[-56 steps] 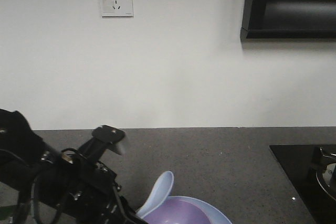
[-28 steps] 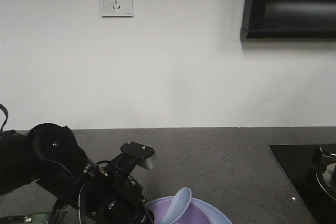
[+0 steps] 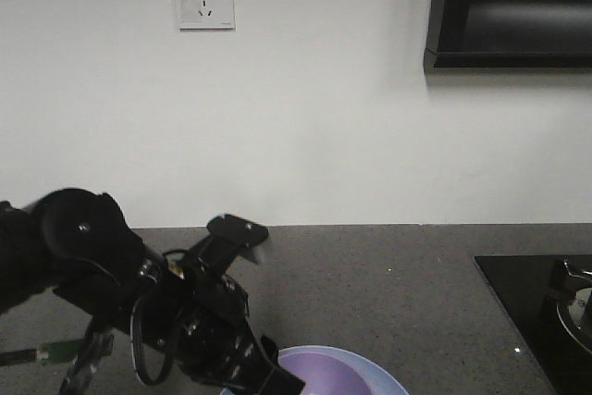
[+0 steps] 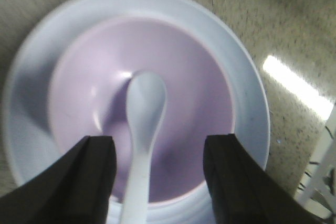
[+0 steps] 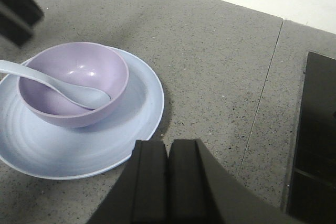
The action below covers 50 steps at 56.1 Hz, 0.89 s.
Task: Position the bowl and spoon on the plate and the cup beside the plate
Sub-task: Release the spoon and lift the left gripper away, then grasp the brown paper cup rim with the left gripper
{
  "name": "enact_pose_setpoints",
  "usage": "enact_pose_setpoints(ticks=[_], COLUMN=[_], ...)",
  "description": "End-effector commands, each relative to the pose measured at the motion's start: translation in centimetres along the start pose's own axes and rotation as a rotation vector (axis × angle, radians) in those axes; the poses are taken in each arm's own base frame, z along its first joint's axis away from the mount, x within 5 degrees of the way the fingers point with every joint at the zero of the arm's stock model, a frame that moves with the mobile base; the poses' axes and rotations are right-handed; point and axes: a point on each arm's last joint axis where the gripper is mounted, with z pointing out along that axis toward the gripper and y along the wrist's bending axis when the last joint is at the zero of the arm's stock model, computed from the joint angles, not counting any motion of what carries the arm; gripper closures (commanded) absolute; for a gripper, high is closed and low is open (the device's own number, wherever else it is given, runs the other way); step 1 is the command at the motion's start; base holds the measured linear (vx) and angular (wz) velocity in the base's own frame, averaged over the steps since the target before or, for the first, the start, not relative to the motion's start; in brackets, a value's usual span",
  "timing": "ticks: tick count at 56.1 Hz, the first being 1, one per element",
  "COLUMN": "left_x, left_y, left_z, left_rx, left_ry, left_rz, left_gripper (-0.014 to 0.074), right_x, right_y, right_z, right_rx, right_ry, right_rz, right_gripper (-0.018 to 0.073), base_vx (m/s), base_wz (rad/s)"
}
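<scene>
The lavender bowl [image 4: 184, 93] sits in the middle of the pale blue plate [image 4: 247, 87]. The pale blue spoon [image 4: 144, 108] lies in the bowl, scoop on the bottom and handle over the rim. My left gripper [image 4: 158, 145] hangs open just above, its fingers either side of the handle without touching it. In the right wrist view the bowl [image 5: 79, 66], spoon [image 5: 68, 90] and plate [image 5: 131, 129] lie to the left of my right gripper [image 5: 168, 145], which is shut on nothing above the counter. The cup is out of view.
A black stove top [image 3: 536, 312] with a metal burner [image 3: 578, 298] takes up the counter's right end; its edge shows in the right wrist view [image 5: 315, 129]. My left arm [image 3: 185, 321] covers the plate's [image 3: 375, 376] left side. A white wall stands behind the counter.
The spoon stood above the bowl a second ago, came down, and no longer shows in the front view. The left arm shifted right over the plate's left side.
</scene>
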Motion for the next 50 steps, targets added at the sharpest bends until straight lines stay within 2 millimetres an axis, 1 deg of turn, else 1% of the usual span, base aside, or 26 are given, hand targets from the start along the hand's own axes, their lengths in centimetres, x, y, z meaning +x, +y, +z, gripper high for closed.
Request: enact_pose_setpoints(ticks=[1,6,11,14,19,20,27,33,37,43,50], left_x=[-2.0,-2.1,-1.4,-0.7,0.6,1.0,2.6,3.7,4.6,6.3,8.3], left_y=[-1.7,-2.0,-1.8,-1.5,-0.8,-0.5,0.1,0.5,1.0,2.3,4.5], left_z=[-5.4,-8.4,-11.2,-12.8,-15.0,-15.8,-18.1,-19.4,-19.8,-19.9,-19.4], left_rx=[-0.075,-0.188,-0.348,-0.464,-0.644,-0.714,-0.906,-0.957,-0.979,-1.022,-1.077], left_ry=[-0.164,-0.196,-0.204,-0.193,-0.150,-0.129,-0.050,-0.074,-0.065,-0.016,0.081], left_rz=[0.037,0.054,0.049,0.026,-0.011,-0.016,-0.071,-0.121,-0.150,-0.203,-0.274], left_gripper=[0.0105,0.0105,0.0105,0.0105,0.0105,0.0105,0.0105,0.0105,0.0105,0.0105,0.0105], right_x=[-1.4,-1.4,-1.4,-1.4,-1.4,-1.4,-1.5,-1.5,-1.5,-1.5,-1.5], right_y=[-0.2,-0.2,-0.2,-0.2,-0.2,-0.2,-0.2,-0.2,-0.2,-0.2,-0.2], right_z=[-0.6,-0.6,-0.6,-0.6,-0.6,-0.6,-0.6,-0.6,-0.6,-0.6,-0.6], right_rx=[0.013,0.013,0.013,0.013,0.013,0.013,0.014,0.014,0.014,0.014,0.014], right_ry=[-0.102,-0.102,-0.102,-0.102,-0.102,-0.102,-0.105,-0.111,-0.109,-0.109,-0.105], right_rz=[-0.008,-0.008,-0.009,-0.009,-0.009,-0.009,-0.009,-0.009,-0.009,-0.009,-0.010], right_gripper=[0.0568,0.0568,0.0568,0.0568,0.0568,0.0568,0.0568,0.0568,0.0568,0.0568,0.0568], base_vx=[0.00,0.00,0.00,0.00,0.00,0.00,0.00,0.00,0.00,0.00,0.00], base_wz=[0.00,0.00,0.00,0.00,0.00,0.00,0.00,0.00,0.00,0.00,0.00])
